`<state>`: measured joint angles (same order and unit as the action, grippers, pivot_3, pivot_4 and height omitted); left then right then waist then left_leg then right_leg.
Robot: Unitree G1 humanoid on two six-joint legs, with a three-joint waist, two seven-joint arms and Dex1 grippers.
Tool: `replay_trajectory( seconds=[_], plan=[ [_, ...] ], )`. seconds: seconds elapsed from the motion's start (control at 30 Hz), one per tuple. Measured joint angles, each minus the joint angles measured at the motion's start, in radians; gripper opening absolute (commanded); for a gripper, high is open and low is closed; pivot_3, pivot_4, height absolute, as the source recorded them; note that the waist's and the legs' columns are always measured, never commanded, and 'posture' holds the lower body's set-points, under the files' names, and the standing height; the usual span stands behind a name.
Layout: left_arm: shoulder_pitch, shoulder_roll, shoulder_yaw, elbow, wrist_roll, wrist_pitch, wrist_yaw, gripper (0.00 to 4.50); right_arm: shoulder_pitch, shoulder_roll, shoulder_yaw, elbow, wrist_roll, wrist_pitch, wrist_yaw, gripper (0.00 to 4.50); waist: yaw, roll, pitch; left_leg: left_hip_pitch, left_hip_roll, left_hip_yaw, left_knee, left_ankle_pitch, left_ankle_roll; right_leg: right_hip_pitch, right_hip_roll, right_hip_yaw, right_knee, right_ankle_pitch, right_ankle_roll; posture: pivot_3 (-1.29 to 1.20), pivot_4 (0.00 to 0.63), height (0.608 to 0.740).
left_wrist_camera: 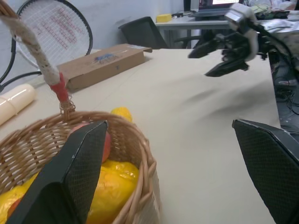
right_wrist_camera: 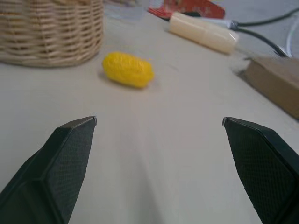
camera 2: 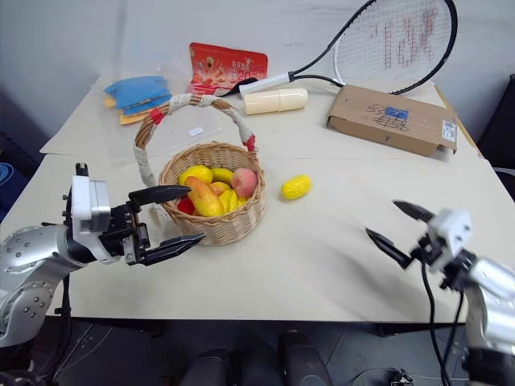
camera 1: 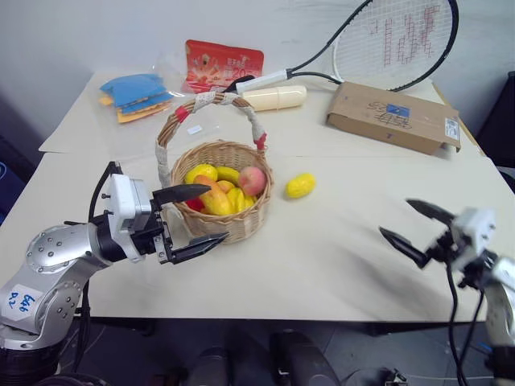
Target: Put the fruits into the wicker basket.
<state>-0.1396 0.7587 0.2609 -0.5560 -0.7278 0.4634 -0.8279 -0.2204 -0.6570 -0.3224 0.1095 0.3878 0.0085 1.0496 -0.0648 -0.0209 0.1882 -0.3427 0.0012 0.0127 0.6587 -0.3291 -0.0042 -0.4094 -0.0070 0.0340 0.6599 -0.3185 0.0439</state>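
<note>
One lemon left outside the wicker basket (camera 1: 217, 189).
Yellow lemon (camera 1: 300, 186) lies on the surface just right of the basket; right pincer (camera 1: 413, 229), jaws apart, empty, should approach low and straddle it lengthwise; left pincer (camera 1: 193, 219) apart, beside the basket.

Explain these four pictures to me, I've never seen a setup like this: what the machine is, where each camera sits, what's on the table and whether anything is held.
This is a humanoid robot with two arms, each ending in a two-fingered black gripper. Two pictures come from the cameras in its head, looking down over a table. The other two come from cameras on its wrists, looking out between that gripper's own fingers.

The left gripper is open beside a wicker basket, which already holds several toy fruits. The right gripper is open too, and empty. One yellow lemon lies on the table, to the right of the basket and apart from it.

Further back are a tennis racket, a cardboard box, a cream cylinder, a red packet and some blue cloths.
</note>
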Motion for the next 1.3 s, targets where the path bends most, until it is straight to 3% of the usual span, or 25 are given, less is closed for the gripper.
replay_trajectory(
  seconds=[0.17, 0.33, 0.5, 0.67, 0.83, 0.93, 1.13, 1.3],
  plan=[
    [0.033, 0.013, 0.002, -0.026, 0.008, 0.009, 0.003, 4.5, -0.39, 0.033, 0.215, 0.164, -0.087, 0.184, -0.032, 4.48, 0.012, 0.001, 0.0, -0.003, 0.0, -0.002, -0.003, 0.001, -0.002, -0.004, 0.0, -0.002, -0.001, -0.001, -0.002, 0.0, 0.15, 0.74],
    [0.06, 0.007, 0.001, -0.031, 0.015, 0.011, 0.018, 4.5, -0.714, 0.122, 0.425, 0.524, -0.25, 0.14, 0.008, 4.48, 0.018, 0.001, 0.0, -0.013, -0.001, -0.003, 0.002, 0.001, -0.001, -0.012, -0.002, -0.003, -0.001, -0.001, -0.001, 0.0, 0.15, 0.74],
    [0.072, 0.006, 0.004, -0.036, 0.016, 0.011, 0.03, 4.5, -0.865, 0.129, 0.557, 0.803, -0.412, -0.047, 0.072, 4.48, 0.033, 0.001, 0.0, -0.028, -0.001, -0.003, 0.006, 0.002, -0.003, -0.025, -0.003, -0.003, 0.0, 0.0, 0.0, 0.0, 0.15, 0.74],
    [0.074, 0.006, 0.005, -0.039, 0.016, 0.011, 0.034, 4.5, -0.984, 0.145, 0.61, 0.964, -0.494, -0.07, 0.181, 4.48, 0.031, 0.001, 0.0, -0.028, -0.001, -0.002, 0.006, 0.002, -0.003, -0.025, -0.003, -0.003, 0.0, 0.0, 0.0, 0.0, 0.15, 0.74],
    [0.07, 0.003, 0.004, -0.039, 0.021, 0.007, 0.039, 4.5, -1.002, 0.171, 0.629, 1.072, -0.558, -0.085, 0.185, 4.48, 0.029, 0.001, 0.0, -0.027, -0.001, -0.002, 0.006, 0.002, -0.002, -0.025, -0.003, -0.003, 0.001, 0.0, 0.0, 0.0, 0.15, 0.74],
    [0.07, 0.002, 0.004, -0.039, 0.022, 0.006, 0.04, 4.5, -1.002, 0.183, 0.628, 1.094, -0.571, -0.103, 0.203, 3.88, 0.025, 0.001, 0.0, -0.026, -0.001, -0.002, 0.006, 0.002, -0.002, -0.025, -0.003, -0.003, 0.003, 0.0, 0.0, 0.0, 0.15, 0.74],
    [0.094, 0.002, 0.014, -0.041, 0.022, 0.004, 0.04, 4.5, -0.997, 0.186, 0.549, 1.079, -0.519, -0.126, 0.255, 1.97, 0.014, 0.001, 0.0, -0.026, -0.001, -0.002, 0.006, 0.003, -0.002, -0.025, -0.003, -0.003, 0.004, 0.0, -0.001, 0.0, 0.15, 0.74],
    [0.151, 0.002, 0.053, -0.057, 0.023, -0.005, 0.04, 4.5, -0.928, 0.121, 0.473, 0.962, -0.436, -0.09, 0.351, 1.97, 0.013, 0.001, 0.0, -0.027, -0.001, -0.003, 0.006, 0.002, -0.002, -0.024, -0.003, -0.004, 0.003, 0.0, 0.0, 0.0, 0.15, 0.74]
  ],
)
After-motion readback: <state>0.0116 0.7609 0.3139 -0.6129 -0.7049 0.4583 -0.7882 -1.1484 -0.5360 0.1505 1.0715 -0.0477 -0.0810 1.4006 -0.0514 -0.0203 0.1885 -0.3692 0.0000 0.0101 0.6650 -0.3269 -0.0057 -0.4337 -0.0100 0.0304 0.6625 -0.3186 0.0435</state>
